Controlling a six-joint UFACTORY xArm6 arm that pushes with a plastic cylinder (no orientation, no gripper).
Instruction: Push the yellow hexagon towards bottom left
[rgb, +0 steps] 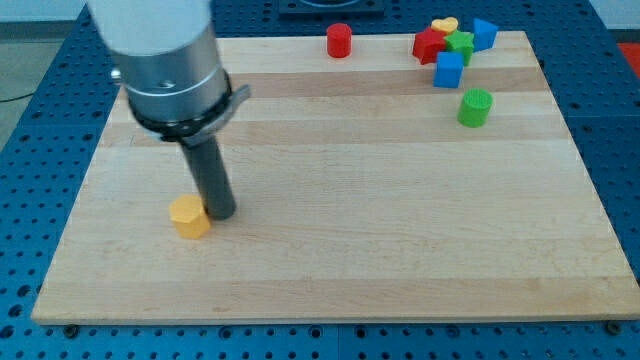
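The yellow hexagon (189, 216) lies on the wooden board (380, 220) at the view's lower left. My tip (223, 214) rests on the board just to the right of the hexagon, touching or nearly touching its right side. The dark rod rises from there to the grey arm body at the view's upper left.
A red cylinder (339, 40) stands at the board's top middle. At the top right sit a red block (429, 45), a yellow heart (445, 25), a green block (461, 44), two blue blocks (484, 33) (449, 70), and a green cylinder (475, 107).
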